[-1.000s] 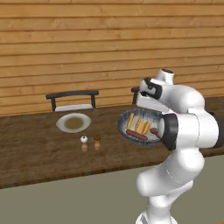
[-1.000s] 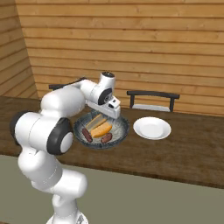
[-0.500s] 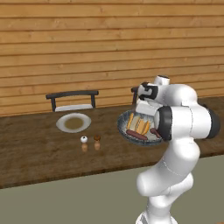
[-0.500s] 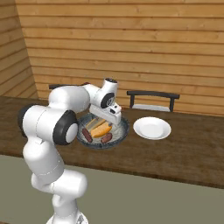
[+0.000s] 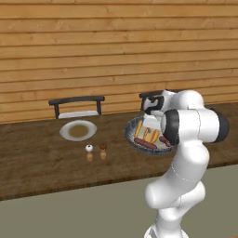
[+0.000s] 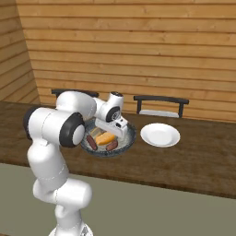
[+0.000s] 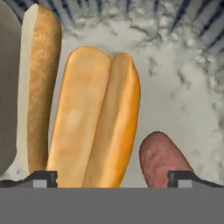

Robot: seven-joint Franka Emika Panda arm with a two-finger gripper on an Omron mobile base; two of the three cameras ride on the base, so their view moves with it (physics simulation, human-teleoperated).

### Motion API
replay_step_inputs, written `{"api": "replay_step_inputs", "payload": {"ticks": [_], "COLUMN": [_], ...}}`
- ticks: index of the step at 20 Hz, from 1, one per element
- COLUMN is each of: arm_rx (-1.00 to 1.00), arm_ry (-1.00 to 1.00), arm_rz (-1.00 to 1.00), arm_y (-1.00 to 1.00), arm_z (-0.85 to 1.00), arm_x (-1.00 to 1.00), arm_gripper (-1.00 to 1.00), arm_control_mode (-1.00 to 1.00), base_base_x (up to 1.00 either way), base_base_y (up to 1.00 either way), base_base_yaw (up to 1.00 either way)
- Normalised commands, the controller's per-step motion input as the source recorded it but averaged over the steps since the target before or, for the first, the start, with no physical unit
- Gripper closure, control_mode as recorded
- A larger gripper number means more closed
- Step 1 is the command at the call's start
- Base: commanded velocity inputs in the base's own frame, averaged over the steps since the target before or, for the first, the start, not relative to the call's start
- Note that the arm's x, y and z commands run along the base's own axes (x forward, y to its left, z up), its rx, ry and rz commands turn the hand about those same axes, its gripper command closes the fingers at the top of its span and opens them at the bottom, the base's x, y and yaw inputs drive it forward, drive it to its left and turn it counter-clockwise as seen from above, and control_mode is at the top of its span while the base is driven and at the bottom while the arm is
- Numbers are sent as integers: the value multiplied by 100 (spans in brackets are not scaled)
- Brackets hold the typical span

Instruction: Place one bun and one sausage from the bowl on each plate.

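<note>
- Claw [image 7: 112,179] hangs spread wide and empty just above the wide dark grey-blue bowl [image 6: 128,138], its two dark fingertips [image 7: 41,178] straddling a golden split bun [image 7: 94,118].
- A paler second bun [image 7: 39,83] lies beside it, and a reddish-brown sausage [image 7: 164,159] lies by the other fingertip.
- One white plate with a tan centre [image 5: 78,130] sits on the brown wooden tabletop [image 5: 37,162], well apart from the bowl.
- Another round white plate [image 6: 160,134] sits near the bowl's other side.
- Two small shakers [image 5: 95,152], perhaps salt and pepper, stand near the tan-centred plate.

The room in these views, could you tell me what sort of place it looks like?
Probably a simulated dining spot or kitchen counter: a long wooden table set against a plank wall, dark chairs tucked behind it, a white plate laid out, and a bowl of buns and sausages.
</note>
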Motion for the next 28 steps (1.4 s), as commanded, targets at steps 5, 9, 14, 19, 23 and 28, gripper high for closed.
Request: {"api": "replay_step_inputs", "payload": {"ticks": [5,9,14,19,23,28], "arm_rx": [0,0,0,0,0,0], "arm_ry": [1,6,0,-14,-10,-3], "arm_rz": [1,0,0,2,0,0], "arm_y": [12,2,0,0,12,9], "arm_z": [-34,-76,-67,-57,-31,-2], "arm_x": [30,2,-13,-30,-33,-14], "arm_gripper": [-100,-100,-100,-100,100,100], "arm_control_mode": [-100,-100,-100,-100,-100,-100], "base_base_x": [0,0,0,0,0,0], "base_base_y": [0,0,0,0,0,0], "base_base_yaw": [0,0,0,0,0,0]}}
